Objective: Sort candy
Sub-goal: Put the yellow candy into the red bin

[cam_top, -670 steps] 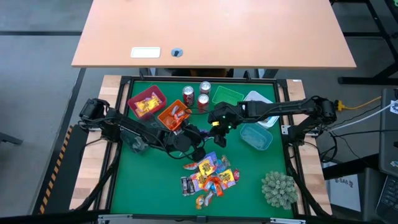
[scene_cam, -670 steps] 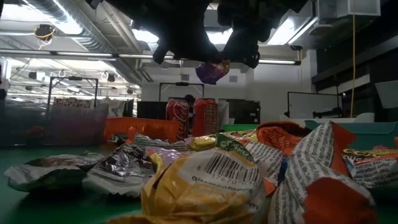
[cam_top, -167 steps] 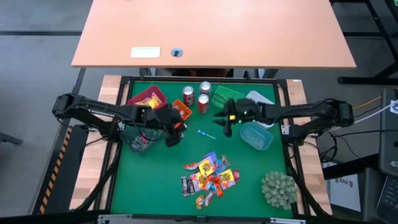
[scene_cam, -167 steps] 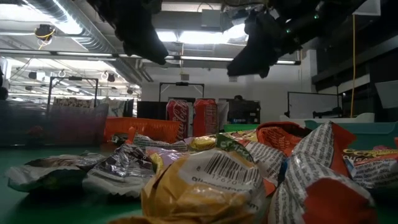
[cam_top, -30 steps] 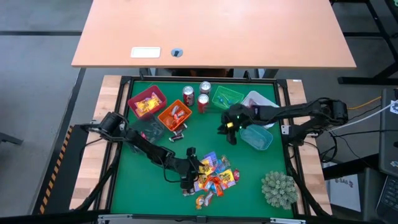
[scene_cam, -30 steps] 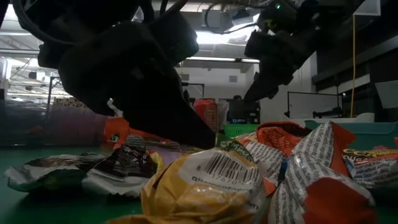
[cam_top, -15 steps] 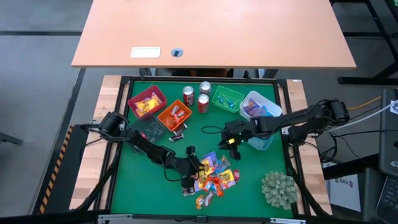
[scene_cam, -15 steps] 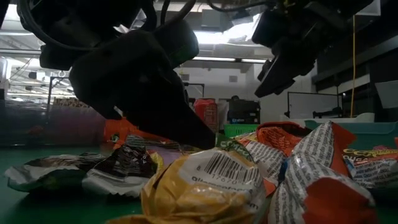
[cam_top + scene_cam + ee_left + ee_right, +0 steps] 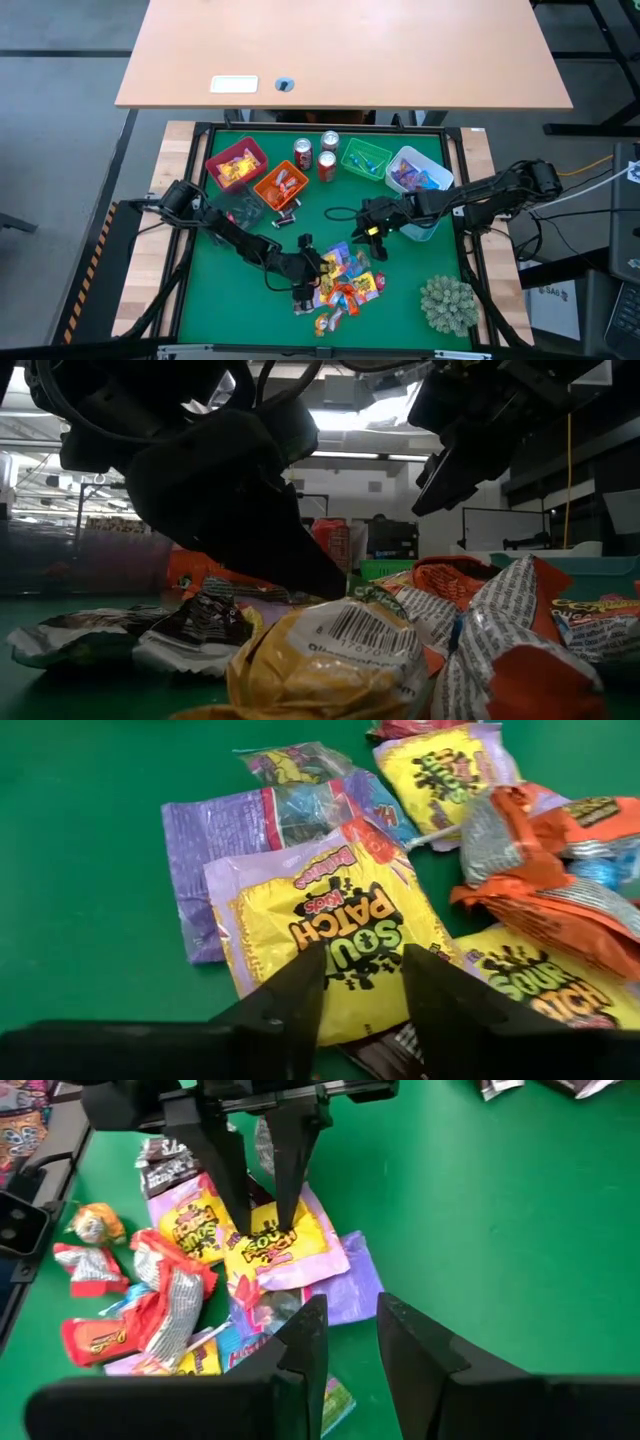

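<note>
The candy (image 9: 345, 285) lies in a loose pile of small wrapped packets on the green mat near the table's front; it also fills the low view's foreground (image 9: 330, 650). My left gripper (image 9: 306, 272) is low over the pile's left side. It is open, with its fingertips down at a yellow packet (image 9: 350, 935) that lies on a purple one. My right gripper (image 9: 368, 236) hangs above the mat just past the pile's far right side, open, with nothing between its fingers (image 9: 345, 1335). My left gripper slants down from the table's left onto the top face of the yellow packet (image 9: 268, 1240), one fingertip (image 9: 241, 1228) on either side of its printed middle. The packet lies flat on the pile. Whether the tips touch it I cannot tell.
Along the far edge stand a red bin (image 9: 237, 165), an orange bin (image 9: 280, 185), red soda cans (image 9: 303, 152), a green bin (image 9: 365, 158) and a pale bin (image 9: 418, 173) holding purple sweets. A teal tub (image 9: 420, 228) sits under my right arm. A spiky plant ball (image 9: 447, 303) is at the front right.
My right gripper has swung from beside my left gripper in front of the soda cans toward the table's near edge and the candy pile, staying above the mat. The pile has not moved.
</note>
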Motion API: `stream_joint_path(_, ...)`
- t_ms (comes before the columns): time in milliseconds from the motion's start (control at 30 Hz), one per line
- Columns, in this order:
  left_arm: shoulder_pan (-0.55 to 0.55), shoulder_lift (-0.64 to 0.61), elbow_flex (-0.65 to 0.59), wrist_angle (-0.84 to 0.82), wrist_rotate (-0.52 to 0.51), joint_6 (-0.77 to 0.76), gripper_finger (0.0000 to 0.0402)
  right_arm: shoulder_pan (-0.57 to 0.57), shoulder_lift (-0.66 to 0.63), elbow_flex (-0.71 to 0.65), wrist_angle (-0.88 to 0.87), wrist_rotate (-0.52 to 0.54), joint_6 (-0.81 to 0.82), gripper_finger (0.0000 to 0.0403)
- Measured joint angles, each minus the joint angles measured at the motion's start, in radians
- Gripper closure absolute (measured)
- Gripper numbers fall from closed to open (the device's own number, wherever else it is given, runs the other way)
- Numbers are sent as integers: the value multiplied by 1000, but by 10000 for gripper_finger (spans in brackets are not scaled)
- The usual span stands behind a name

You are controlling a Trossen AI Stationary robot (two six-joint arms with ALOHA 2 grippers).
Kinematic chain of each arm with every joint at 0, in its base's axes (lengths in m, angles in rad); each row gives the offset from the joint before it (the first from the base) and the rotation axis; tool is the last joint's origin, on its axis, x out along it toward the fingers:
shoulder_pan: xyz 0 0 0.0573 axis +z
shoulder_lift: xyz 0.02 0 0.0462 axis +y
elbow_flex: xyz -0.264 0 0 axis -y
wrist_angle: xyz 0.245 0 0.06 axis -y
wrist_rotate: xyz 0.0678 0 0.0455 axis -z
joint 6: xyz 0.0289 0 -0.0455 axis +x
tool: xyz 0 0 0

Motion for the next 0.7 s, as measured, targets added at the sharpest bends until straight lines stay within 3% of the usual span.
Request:
stream_joint_path(167,7,0,0,-3,-12,0,233,0,0,0,0,8,0,316)
stream_joint_path(333,30,-1,2,-51,-13,1,220,0,0,0,0,7,0,316)
stream_joint_path(533,49,-5,4,-128,-13,4,237,0,0,0,0,7,0,316)
stream_joint_path(700,51,-4,3,-136,-17,3,276,0,0,0,0,7,0,316)
